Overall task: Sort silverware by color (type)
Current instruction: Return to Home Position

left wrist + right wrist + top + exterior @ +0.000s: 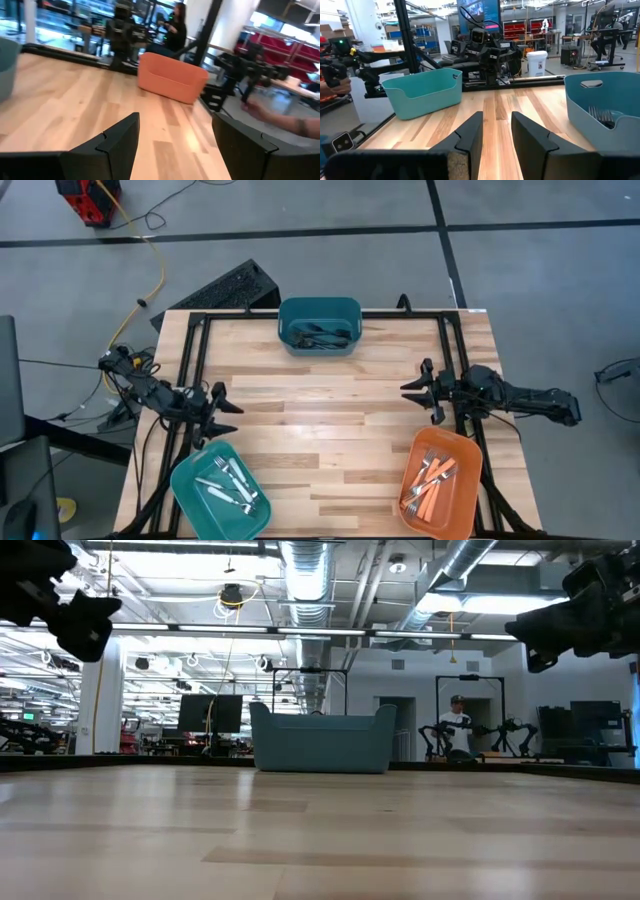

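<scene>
No legible text, label, brand or number on bins or table; a white brand label shows on the left arm.

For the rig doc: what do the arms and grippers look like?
The left arm and right arm are dark, slim, jointed. The left gripper and right gripper each have two black, angular, wedge-shaped fingers. A white brand label is visible on the left arm.

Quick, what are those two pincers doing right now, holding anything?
Left pincer: open, holding nothing.
Right pincer: open, holding nothing.
</scene>
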Controlling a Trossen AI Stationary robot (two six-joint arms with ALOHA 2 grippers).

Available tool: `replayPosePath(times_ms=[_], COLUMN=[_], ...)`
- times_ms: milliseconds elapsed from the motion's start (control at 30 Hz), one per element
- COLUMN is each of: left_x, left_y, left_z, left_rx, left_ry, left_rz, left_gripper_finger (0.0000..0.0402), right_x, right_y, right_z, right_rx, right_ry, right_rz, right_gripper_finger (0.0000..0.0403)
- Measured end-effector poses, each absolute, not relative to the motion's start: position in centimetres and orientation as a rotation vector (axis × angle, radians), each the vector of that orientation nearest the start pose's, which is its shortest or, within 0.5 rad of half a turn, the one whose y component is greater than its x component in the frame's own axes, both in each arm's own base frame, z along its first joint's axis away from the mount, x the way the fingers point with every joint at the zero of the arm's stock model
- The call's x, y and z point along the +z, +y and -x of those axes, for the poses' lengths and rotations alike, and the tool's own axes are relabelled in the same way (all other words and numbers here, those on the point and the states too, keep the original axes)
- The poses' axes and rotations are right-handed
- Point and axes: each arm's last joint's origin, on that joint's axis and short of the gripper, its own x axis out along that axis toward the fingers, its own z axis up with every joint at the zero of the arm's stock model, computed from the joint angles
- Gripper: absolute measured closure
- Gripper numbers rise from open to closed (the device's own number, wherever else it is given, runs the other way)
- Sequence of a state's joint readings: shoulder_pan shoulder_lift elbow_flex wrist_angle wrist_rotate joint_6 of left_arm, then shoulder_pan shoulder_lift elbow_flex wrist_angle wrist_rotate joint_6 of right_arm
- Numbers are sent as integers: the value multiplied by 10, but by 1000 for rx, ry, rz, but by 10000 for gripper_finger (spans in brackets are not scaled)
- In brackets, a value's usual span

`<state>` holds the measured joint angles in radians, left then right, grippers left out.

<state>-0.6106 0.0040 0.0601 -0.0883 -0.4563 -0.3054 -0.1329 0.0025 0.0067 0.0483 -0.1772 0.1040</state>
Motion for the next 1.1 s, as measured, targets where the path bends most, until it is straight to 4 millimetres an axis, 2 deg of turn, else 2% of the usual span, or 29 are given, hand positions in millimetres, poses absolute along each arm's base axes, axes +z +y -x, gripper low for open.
replayPosePath(times_ms=[333, 600, 867, 1100], left_x=[174, 173, 173, 172], left_y=[-45, -50, -45, -33], left_z=[-81, -79, -82, -87], left_rx=[-262, -467, -400, -287], left_ry=[74, 101, 62, 62], left_rz=[251, 147, -18, -35], left_gripper_finger=[167, 167, 167, 167], right_x=[170, 170, 170, 169], right_y=[-8, -8, -8, -8], right_z=[-97, -97, -97, -97], right_rx=[51, 51, 51, 51], right_ry=[-46, -46, -45, -45], right_rz=[-97, -97, -97, -97], right_gripper_finger=[275, 275, 275, 275])
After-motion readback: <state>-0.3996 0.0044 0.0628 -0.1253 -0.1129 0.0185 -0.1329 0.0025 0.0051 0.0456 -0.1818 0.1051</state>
